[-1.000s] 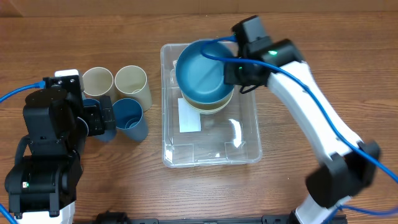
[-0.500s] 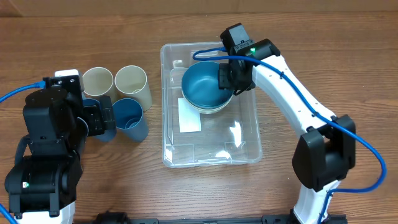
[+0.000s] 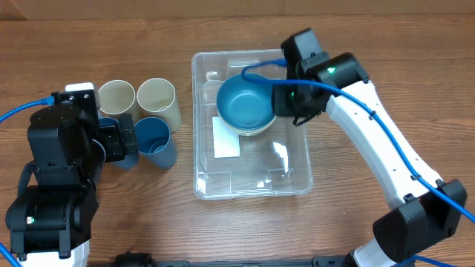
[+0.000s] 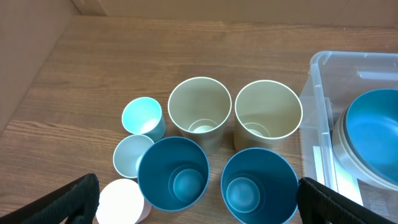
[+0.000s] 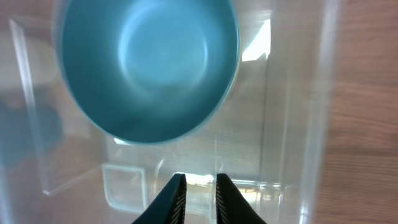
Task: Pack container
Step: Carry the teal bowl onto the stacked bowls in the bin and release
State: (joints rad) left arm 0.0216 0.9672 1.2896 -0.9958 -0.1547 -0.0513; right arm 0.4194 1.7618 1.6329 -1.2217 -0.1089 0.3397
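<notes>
Overhead. Container [image 3: 256, 169] sits mid-way between my two arms on the table [image 3: 89, 33]. Its long axis runs from my side toward the far edge, and a white label [image 3: 226, 138] shows on its base. Blue bowl [image 3: 243, 102] rests nested in a cream bowl [image 3: 249, 132] in the far half; the near half is bare. Right gripper [image 3: 284, 100] hangs just beside the blue bowl's right rim, inside the right long wall. Left gripper [image 3: 122, 141] is over the cups, left of the container.

Left wrist. Fingers wide apart, gripping nothing. Below them are two cream cups [image 4: 199, 109], two blue cups [image 4: 173, 171] and three small cups [image 4: 143, 117] further left. The container's corner shows at the right edge of this view, so it lies to this tool's right.

Right wrist. Fingers slightly apart with only a thin slit, clamped on nothing. The blue bowl lies ahead of the tips; contact not discernible. The clear wall runs close on the right.

Judgement: bowls are packed, cups not yet. My left arm is nearer the cups, and the carry goes rightward over the left long wall into the bare near half. My right arm should first lift out over the right wall.
</notes>
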